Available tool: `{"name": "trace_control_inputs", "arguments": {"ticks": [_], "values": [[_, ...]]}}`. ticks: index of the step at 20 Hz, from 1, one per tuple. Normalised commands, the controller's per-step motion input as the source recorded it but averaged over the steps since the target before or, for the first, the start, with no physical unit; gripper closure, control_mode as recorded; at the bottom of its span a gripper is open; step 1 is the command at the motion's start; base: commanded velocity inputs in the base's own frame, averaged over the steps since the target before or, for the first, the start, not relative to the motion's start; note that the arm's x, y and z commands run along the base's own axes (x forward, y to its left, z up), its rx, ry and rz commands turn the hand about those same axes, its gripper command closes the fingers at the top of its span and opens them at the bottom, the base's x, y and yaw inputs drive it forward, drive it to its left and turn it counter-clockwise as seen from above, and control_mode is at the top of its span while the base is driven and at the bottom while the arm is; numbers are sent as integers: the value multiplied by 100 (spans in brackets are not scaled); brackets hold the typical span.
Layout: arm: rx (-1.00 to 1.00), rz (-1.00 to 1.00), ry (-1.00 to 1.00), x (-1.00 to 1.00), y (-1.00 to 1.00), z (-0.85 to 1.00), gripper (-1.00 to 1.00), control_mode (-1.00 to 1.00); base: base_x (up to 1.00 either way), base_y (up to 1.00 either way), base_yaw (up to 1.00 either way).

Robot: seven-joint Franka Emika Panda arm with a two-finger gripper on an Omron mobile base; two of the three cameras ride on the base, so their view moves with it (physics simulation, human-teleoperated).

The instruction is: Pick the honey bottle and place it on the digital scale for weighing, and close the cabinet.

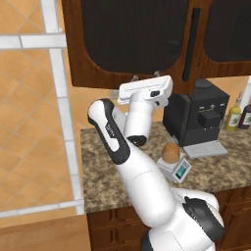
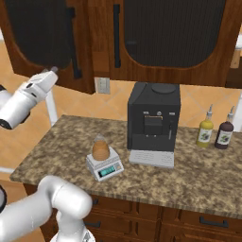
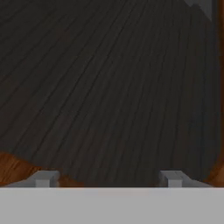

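The tan beehive-shaped honey bottle (image 1: 170,152) (image 2: 100,149) stands upright on the square plate of the small grey digital scale (image 1: 180,170) (image 2: 107,168), in front of the coffee machine. My gripper (image 1: 146,76) (image 2: 53,70) (image 3: 109,179) is raised well above the counter, pointing at the lower part of the cabinet's left door (image 1: 132,34) (image 2: 38,38). Its fingertips (image 3: 46,178) stand wide apart with nothing between them, so it is open. In the hand view the door's dark panel (image 3: 109,87) lies close ahead. The door's black bar handle (image 1: 191,44) (image 2: 73,42) is to the gripper's right.
A big black coffee machine (image 1: 196,117) (image 2: 153,118) stands behind the scale. A yellow-green sauce bottle (image 1: 234,116) (image 2: 205,130) and a dark red bottle (image 1: 245,117) (image 2: 224,133) stand at the right of the granite counter (image 1: 98,171) (image 2: 203,175). Wooden drawers run below.
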Motion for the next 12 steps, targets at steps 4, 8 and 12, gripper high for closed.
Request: {"name": "trace_control_inputs", "arguments": {"ticks": [4,8,12], "values": [[-37,-37,0,70,50,10,-100,-100,0,0,0],[-34,-28,0,56,28,14,-100,-100,0,0,0],[-25,-20,0,90,41,0,-100,-100,0,0,0]]}}
